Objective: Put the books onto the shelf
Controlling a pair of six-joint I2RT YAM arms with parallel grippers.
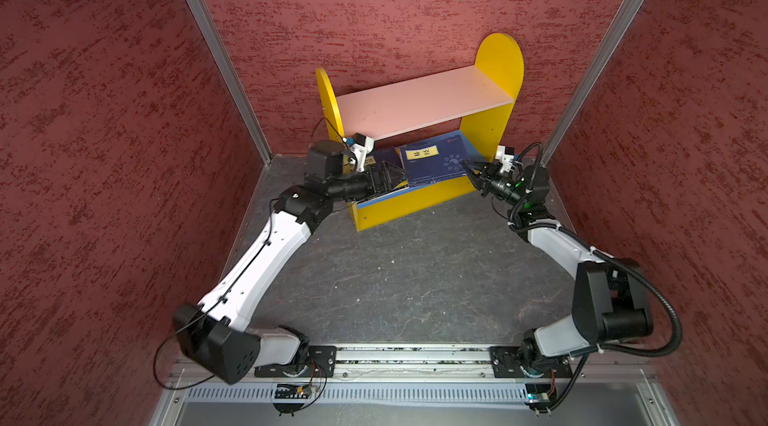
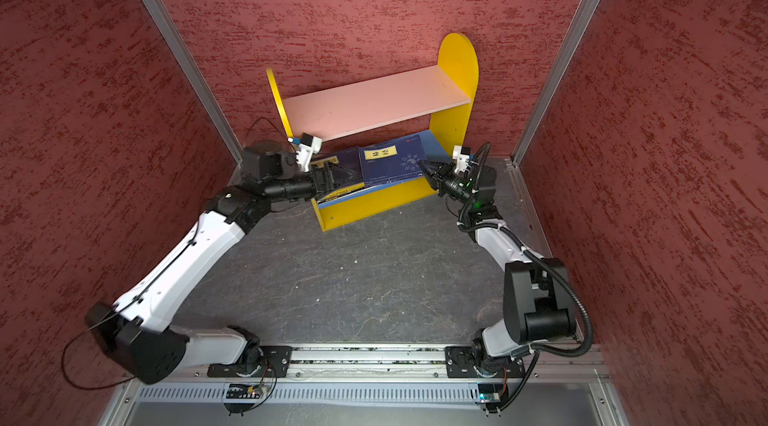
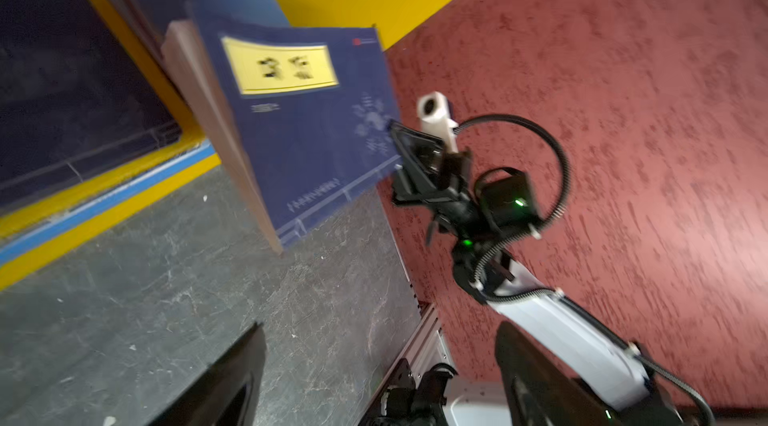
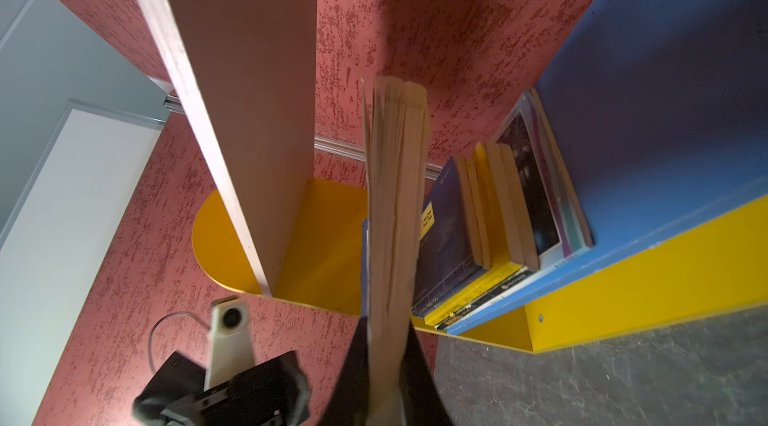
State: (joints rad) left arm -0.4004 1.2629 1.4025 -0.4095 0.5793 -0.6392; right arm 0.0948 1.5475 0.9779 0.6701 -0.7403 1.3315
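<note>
Currently rt hand [image 1: 467, 164] pinches navy book [image 1: 432, 166] at its corner.

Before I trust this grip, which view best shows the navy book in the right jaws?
The left wrist view: it shows the navy book whole, cover, yellow label and the right jaws pinching its corner. The right wrist view gives only its page edge between the jaws; both top views show the cover small.

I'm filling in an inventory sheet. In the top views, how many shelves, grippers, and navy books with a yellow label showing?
Shelf: 1
Grippers (left gripper, right gripper): 2
Navy books with label showing (held navy book, stacked navy book): 2
Total: 5
Other books beneath are too hidden to count.
</note>
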